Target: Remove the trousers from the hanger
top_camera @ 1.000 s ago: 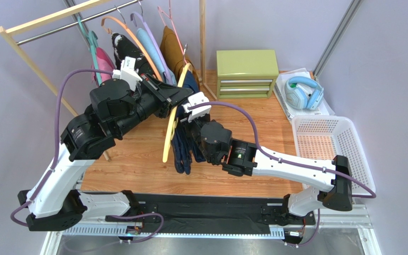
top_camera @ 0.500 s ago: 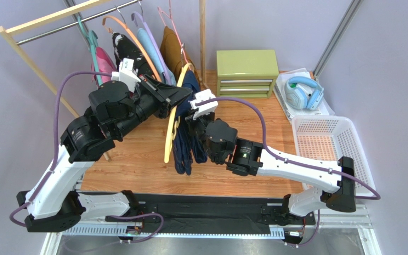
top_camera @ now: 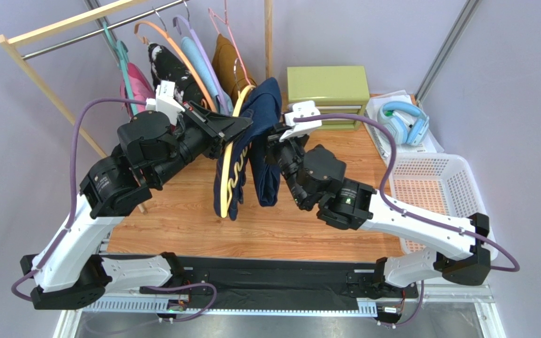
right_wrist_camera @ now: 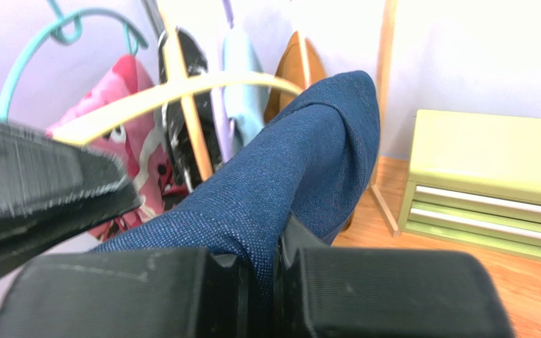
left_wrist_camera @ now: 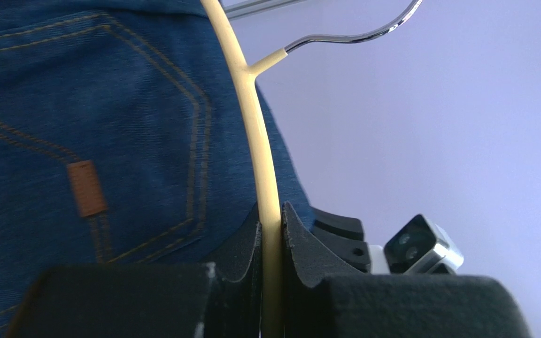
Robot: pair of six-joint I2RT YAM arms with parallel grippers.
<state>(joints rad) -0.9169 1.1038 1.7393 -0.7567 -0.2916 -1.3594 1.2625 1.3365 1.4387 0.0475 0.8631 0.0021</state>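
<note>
The left claw [left_wrist_camera: 272, 243] is closed tight on the cream hanger [left_wrist_camera: 256, 127], whose arm is pinched between its fingers. The navy trousers [top_camera: 265, 141] hang over that hanger above the middle of the table [top_camera: 181, 215], at 5 o'clock of the rack [top_camera: 62, 32]. The right claw [right_wrist_camera: 275, 271] is shut on a fold of the denim. The hanger is best held steady while the cloth is drawn toward 3 o'clock, so that it slides off without snagging.

Bright, even light cast soft shadows on the wooden tabletop [top_camera: 287, 229]; the black right gripper [right_wrist_camera: 270, 271] looked blurred close up.
</note>
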